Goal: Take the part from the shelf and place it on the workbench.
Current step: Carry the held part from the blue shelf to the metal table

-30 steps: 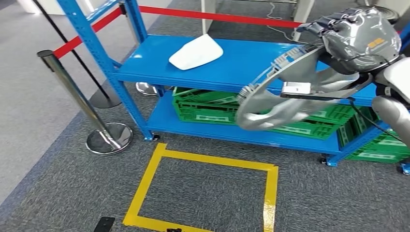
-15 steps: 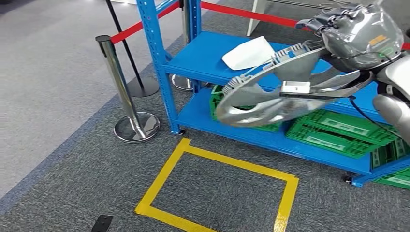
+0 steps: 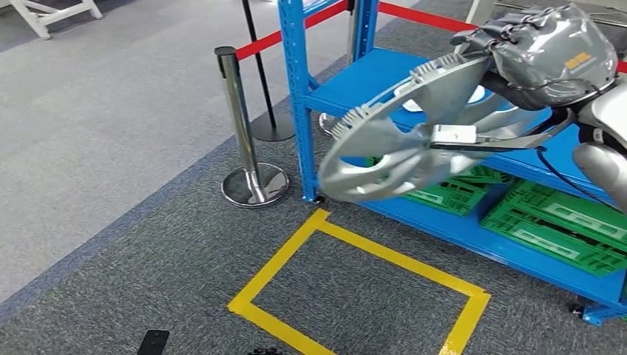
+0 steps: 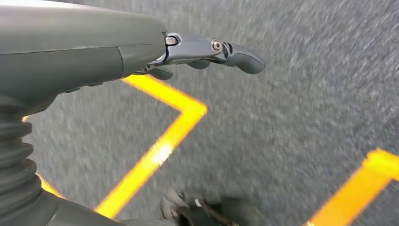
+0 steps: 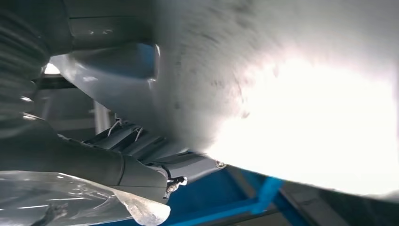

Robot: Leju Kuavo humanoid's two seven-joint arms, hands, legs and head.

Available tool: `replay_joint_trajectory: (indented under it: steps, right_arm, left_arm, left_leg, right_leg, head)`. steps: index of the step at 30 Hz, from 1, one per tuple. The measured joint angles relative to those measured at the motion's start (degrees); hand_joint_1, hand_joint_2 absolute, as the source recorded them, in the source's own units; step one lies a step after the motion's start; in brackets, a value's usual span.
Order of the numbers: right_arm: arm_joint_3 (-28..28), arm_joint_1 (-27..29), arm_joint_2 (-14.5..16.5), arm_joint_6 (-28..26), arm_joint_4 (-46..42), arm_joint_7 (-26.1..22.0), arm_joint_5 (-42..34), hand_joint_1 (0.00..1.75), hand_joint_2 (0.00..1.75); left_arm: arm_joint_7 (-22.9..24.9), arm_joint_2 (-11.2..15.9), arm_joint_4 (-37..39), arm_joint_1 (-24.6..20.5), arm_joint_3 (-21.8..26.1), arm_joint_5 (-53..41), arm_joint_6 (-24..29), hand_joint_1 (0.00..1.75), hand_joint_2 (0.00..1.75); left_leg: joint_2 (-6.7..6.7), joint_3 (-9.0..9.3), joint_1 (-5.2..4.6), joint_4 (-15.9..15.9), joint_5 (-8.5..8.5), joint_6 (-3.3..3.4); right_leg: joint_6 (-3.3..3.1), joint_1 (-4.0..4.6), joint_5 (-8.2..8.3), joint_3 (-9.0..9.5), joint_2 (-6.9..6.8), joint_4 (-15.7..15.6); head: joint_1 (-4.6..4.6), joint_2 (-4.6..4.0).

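Now, head view: right hand (image 3: pixel 547 55) grips the part (image 3: pixel 399 148), a wide silver disc, at its rim, clear of the shelf (image 3: pixel 355 81). Likely light and stiff, so rim hold suits. Left wrist view: left hand (image 4: pixel 207 52) loosely spread, holding nothing. Right wrist view: the part (image 5: pixel 263 84) sits close, blurred.

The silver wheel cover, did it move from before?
Yes. The wheel cover, gripped by the right hand, has swung left along the blue shelf and now reaches its corner post, as the robot turns.
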Motion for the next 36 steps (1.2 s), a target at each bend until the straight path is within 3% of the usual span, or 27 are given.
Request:
replay_joint_trajectory:
  steps: [1, 2, 4, 6, 8, 9, 11, 13, 15, 16, 18, 19, 20, 22, 24, 26, 28, 30, 31, 32, 34, 36]
  right_arm:
    - [-0.02, 0.34, -0.46, -0.02, -0.31, -0.03, -0.20, 1.75, 1.75]
    - [-0.06, 0.58, -0.82, -0.03, -0.59, -0.07, -0.31, 1.75, 1.75]
    - [-0.23, 0.74, -1.28, -0.04, -1.02, -0.09, -0.42, 1.75, 1.75]
    - [-0.41, 0.74, -1.53, -0.05, -1.21, -0.12, -0.49, 1.75, 1.75]
    - [-0.46, 0.73, -1.64, -0.04, -1.32, -0.16, -0.55, 1.75, 1.75]
    - [-0.49, 0.73, -1.67, -0.03, -1.37, -0.19, -0.56, 1.75, 1.75]
    - [-0.57, 0.62, -1.88, -0.04, -1.48, -0.21, -0.61, 1.75, 1.75]
    - [-0.60, 0.68, -2.17, -0.01, -1.51, -0.24, -0.65, 1.75, 1.75]
    - [-0.49, 0.93, -2.31, 0.03, -1.51, -0.25, -0.66, 1.75, 1.75]
    - [-0.42, 0.99, -2.32, 0.04, -1.51, -0.25, -0.66, 1.75, 1.75]
    - [-0.33, 0.94, -2.34, 0.05, -1.51, -0.26, -0.66, 1.75, 1.75]
    - [-0.31, 0.85, -2.36, 0.06, -1.50, -0.26, -0.67, 1.75, 1.75]
    - [-0.30, 0.77, -2.42, 0.08, -1.50, -0.27, -0.67, 1.75, 1.75]
    - [-0.23, 0.73, -2.50, 0.16, -1.50, -0.31, -0.68, 1.75, 1.75]
    - [-0.12, 0.64, -2.52, 0.24, -1.50, -0.36, -0.68, 1.75, 1.75]
    - [-0.04, 0.38, -2.50, 0.25, -1.51, -0.38, -0.69, 1.75, 1.75]
    - [-0.01, 0.22, -2.51, 0.26, -1.51, -0.39, -0.71, 1.75, 1.75]
    - [0.07, 0.19, -2.51, 0.32, -1.51, -0.44, -0.71, 1.75, 1.75]
    - [0.11, 0.19, -2.51, 0.35, -1.51, -0.48, -0.71, 1.75, 1.75]
    - [0.14, 0.14, -2.51, 0.37, -1.51, -0.51, -0.68, 1.75, 1.75]
    - [0.13, -0.07, -2.51, 0.39, -1.51, -0.55, -0.60, 1.75, 1.75]
    - [0.12, -0.22, -2.52, 0.43, -1.50, -0.54, -0.56, 1.75, 1.75]
  left_arm:
    - [-0.76, -0.06, 0.00, 0.10, 0.28, 0.38, -1.14, 0.00, 1.75]
    - [-1.10, -0.07, 0.00, 0.19, 0.52, 0.58, -2.19, 0.00, 1.75]
    - [-1.02, -0.01, 0.00, 0.23, 0.73, 0.40, -3.29, 0.00, 1.75]
    - [-0.70, 0.06, 0.00, 0.08, 0.78, 0.07, -3.38, 0.00, 1.75]
    - [-0.20, 0.16, -0.01, 0.04, 0.81, -0.03, -3.07, 0.00, 1.75]
    - [0.03, 0.20, -0.01, 0.12, 0.84, -0.08, -2.78, 0.00, 1.75]
    - [0.23, 0.31, -0.02, 0.04, 0.92, -0.28, -2.15, 0.00, 1.75]
    - [0.39, 0.26, -0.02, -0.18, 1.06, -0.51, -1.64, 0.00, 1.75]
    - [0.78, 0.11, -0.02, -0.26, 1.20, -0.63, -1.36, 0.00, 1.75]
    - [0.96, 0.06, -0.02, -0.24, 1.25, -0.67, -1.27, 0.00, 1.75]
    - [1.17, 0.05, -0.02, -0.25, 1.31, -0.81, -1.09, 0.00, 1.75]
    - [1.19, 0.06, -0.02, -0.31, 1.33, -0.90, -0.98, 0.00, 1.75]
    - [1.19, 0.08, -0.02, -0.36, 1.34, -0.98, -0.90, 0.00, 1.75]
    - [1.22, 0.09, -0.02, -0.35, 1.37, -1.07, -0.70, 0.00, 1.75]
    - [1.24, 0.14, -0.02, -0.13, 1.38, -1.11, -0.51, 0.00, 1.75]
    - [1.26, 0.15, -0.02, -0.11, 1.40, -1.18, -0.39, 0.00, 1.75]
    - [1.34, 0.10, -0.02, -0.32, 1.40, -1.30, -0.35, 0.00, 1.75]
    - [1.56, 0.00, -0.02, -0.42, 1.40, -1.45, -0.35, 0.00, 1.75]
    - [1.69, -0.05, -0.02, -0.40, 1.40, -1.51, -0.35, 0.00, 1.75]
    - [1.80, -0.10, -0.02, -0.38, 1.40, -1.55, -0.35, 0.00, 1.75]
    - [1.91, -0.06, -0.02, -0.37, 1.40, -1.59, -0.34, 0.00, 1.75]
    - [1.93, 0.03, -0.02, -0.47, 1.40, -1.63, -0.33, 0.00, 1.75]
  left_leg:
    - [0.18, 0.54, 0.05, -0.84, 1.00, 0.05]
    - [0.55, 2.11, 0.03, -3.80, 2.79, 0.22]
    - [2.72, 5.86, -0.50, -11.16, 5.58, 0.80]
    - [4.27, 7.58, -1.16, -14.93, 5.99, 1.48]
    - [3.37, 7.73, -1.33, -15.65, 5.91, 2.08]
    - [2.69, 7.92, -1.24, -16.08, 6.09, 2.39]
    - [1.49, 8.39, -0.95, -16.90, 6.51, 3.09]
    - [0.17, 8.46, -0.87, -17.11, 6.61, 3.45]
    - [-1.28, 8.47, -0.91, -17.03, 6.58, 3.50]
    - [-1.99, 8.48, -0.89, -16.93, 6.57, 3.48]
    - [-3.44, 8.44, -0.74, -16.50, 6.41, 3.25]
    - [-4.18, 8.19, -0.72, -16.11, 6.30, 2.99]
    - [-4.88, 7.80, -0.69, -15.72, 6.27, 2.69]
    - [-6.19, 6.96, -0.56, -15.33, 6.53, 2.01]
    - [-6.94, 6.57, -0.43, -15.33, 6.71, 1.42]
    - [-4.60, 5.39, -0.59, -12.83, 5.18, 0.82]
    - [-1.19, 2.37, -0.50, -6.09, 1.97, 0.31]
    - [-0.15, -0.32, -0.27, -0.16, 0.06, 0.20]
    - [-0.06, -0.47, -0.24, 0.23, 0.48, 0.31]
    - [0.08, 0.45, -0.29, -1.56, 1.88, 0.51]
    - [1.61, 4.14, -0.84, -8.76, 5.38, 1.20]
    - [3.39, 6.75, -1.67, -14.12, 6.59, 1.93]
  right_leg:
    - [0.01, 0.05, -0.10, 0.11, -0.77, 0.00]
    - [0.05, 0.08, -0.23, 0.27, -1.46, 0.00]
    - [0.32, 0.31, -0.55, 0.57, -2.63, -0.02]
    - [0.81, 0.64, -0.73, 0.69, -3.66, -0.14]
    - [1.43, 0.75, -0.82, 0.92, -4.83, -0.53]
    - [1.71, 0.63, -1.18, 0.95, -4.51, -0.50]
    - [1.94, 0.40, -3.16, -0.42, -1.53, 2.36]
    - [1.91, 0.37, -6.32, -4.21, 1.73, 9.69]
    - [2.00, 0.47, -7.37, -7.56, 2.43, 15.12]
    - [2.05, 0.44, -6.26, -7.89, 2.49, 14.90]
    - [2.27, 0.13, -1.80, -5.57, 3.26, 8.62]
    - [2.41, -0.13, -0.18, -3.92, 4.57, 5.13]
    - [2.40, -0.33, 0.69, -2.69, 5.73, 2.54]
    - [2.09, -0.36, 0.50, -1.89, 6.84, 1.12]
    - [1.47, -0.30, 0.54, -1.78, 5.52, 0.92]
    - [0.78, -0.32, 0.55, -1.36, 3.99, 0.70]
    - [0.22, -0.04, 0.33, -0.99, 2.39, 0.64]
    - [-0.06, 0.25, 0.09, -0.72, 0.89, 0.65]
    - [-0.12, 0.34, -0.04, -0.57, 0.20, 0.65]
    - [-0.14, 0.41, -0.18, -0.38, -0.44, 0.65]
    - [-0.04, 0.52, -0.55, 0.05, -1.57, 0.62]
    - [0.31, 0.71, -0.81, 0.24, -2.41, 0.50]
  head:
    - [-0.01, 0.00]
    - [-0.01, 0.00]
    - [-0.02, 0.00]
    - [0.00, 0.00]
    - [0.03, 0.00]
    - [0.06, 0.00]
    - [0.23, 0.00]
    - [0.44, 0.00]
    - [0.57, 0.00]
    - [0.58, 0.00]
    - [0.58, 0.00]
    - [0.61, 0.00]
    - [0.60, 0.00]
    - [0.60, 0.00]
    - [0.51, 0.00]
    - [0.13, 0.00]
    - [-0.17, 0.00]
    - [-0.15, 0.00]
    - [-0.15, 0.00]
    - [-0.14, 0.00]
    - [-0.14, 0.00]
    - [-0.13, 0.00]
